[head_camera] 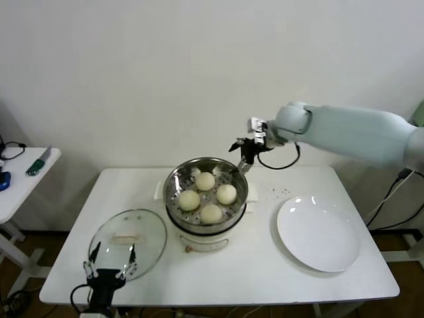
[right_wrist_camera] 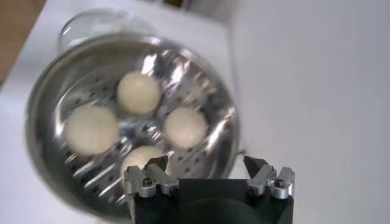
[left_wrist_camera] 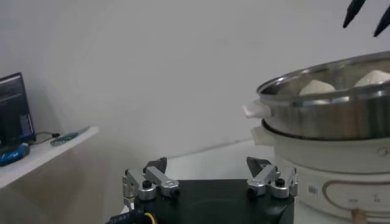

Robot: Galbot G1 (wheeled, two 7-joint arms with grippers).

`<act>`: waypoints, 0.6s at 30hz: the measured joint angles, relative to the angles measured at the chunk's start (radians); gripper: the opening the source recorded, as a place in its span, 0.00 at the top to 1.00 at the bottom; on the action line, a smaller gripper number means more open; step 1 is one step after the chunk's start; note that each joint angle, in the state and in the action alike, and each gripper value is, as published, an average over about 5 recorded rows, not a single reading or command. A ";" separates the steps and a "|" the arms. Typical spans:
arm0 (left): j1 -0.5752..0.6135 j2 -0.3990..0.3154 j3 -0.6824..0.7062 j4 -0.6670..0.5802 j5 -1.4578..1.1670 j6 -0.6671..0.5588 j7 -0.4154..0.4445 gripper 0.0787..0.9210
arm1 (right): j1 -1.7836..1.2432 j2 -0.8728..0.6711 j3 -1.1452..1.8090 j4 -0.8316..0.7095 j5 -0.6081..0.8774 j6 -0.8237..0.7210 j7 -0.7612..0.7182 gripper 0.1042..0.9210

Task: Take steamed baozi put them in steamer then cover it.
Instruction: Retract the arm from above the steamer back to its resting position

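In the left wrist view, the steamer [left_wrist_camera: 329,115] is running off the 3 o'clock edge, and its rim is hiding all but the tops of two steamed baozi [left_wrist_camera: 317,87]. In the right wrist view, the right gripper [right_wrist_camera: 207,173] body is covering part of the baozi at 6 o'clock, and the cover [right_wrist_camera: 91,27] is showing only as a blurred sliver at 11 o'clock.

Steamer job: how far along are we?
Done: all four cream-white round buns sit in the shiny steel steamer basket; the flat white plate is empty. In hand: nothing; right gripper hovers open above the basket's rim, left gripper open by the clear glass lid. Left: cover the steamer.
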 measured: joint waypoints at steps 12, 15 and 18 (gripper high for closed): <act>-0.035 -0.022 0.001 -0.033 0.074 -0.002 -0.012 0.12 | -0.522 -0.287 0.574 0.199 -0.083 0.166 0.308 0.12; -0.045 -0.024 0.001 -0.041 0.098 0.007 -0.012 0.12 | -0.697 -0.316 0.752 0.241 -0.114 0.186 0.354 0.12; -0.052 -0.025 -0.004 -0.044 0.131 0.019 -0.013 0.12 | -0.878 -0.328 0.940 0.278 -0.150 0.198 0.384 0.12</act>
